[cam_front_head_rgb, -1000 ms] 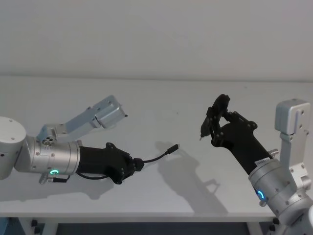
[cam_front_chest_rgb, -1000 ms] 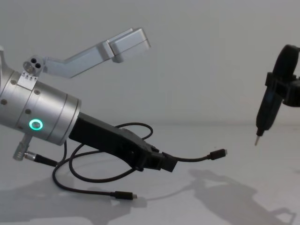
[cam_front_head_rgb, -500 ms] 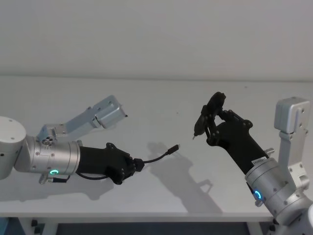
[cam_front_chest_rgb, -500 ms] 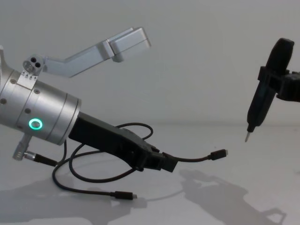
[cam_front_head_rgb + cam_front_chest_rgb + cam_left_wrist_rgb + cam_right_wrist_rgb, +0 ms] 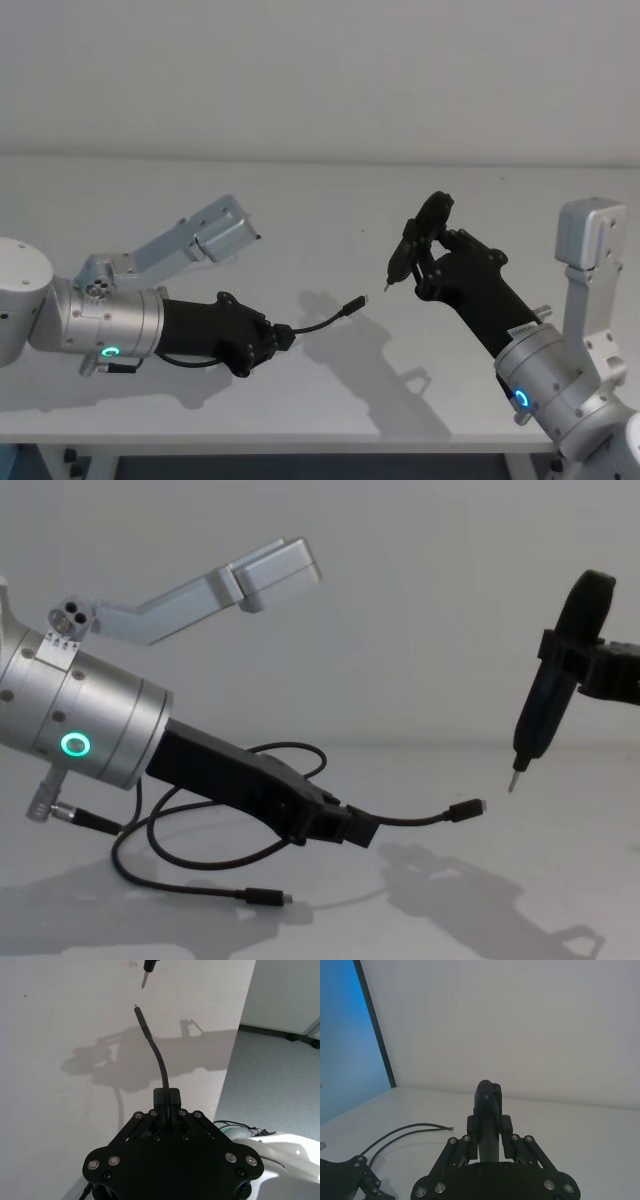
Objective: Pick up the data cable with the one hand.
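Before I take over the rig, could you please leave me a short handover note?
Left gripper: shut on the cable, holding it near one plug; that plug sticks out forward, off the table.
The rest of the cable loops down to the table, its other plug lying there.
Right gripper: shut on a pen-like tool, whose tip is near the raised plug, not touching.
Done: cable gripped.
Left: lift the rest clear.

Bare table (image 5: 330, 200) (cable (image 5: 325, 322) loop aside)
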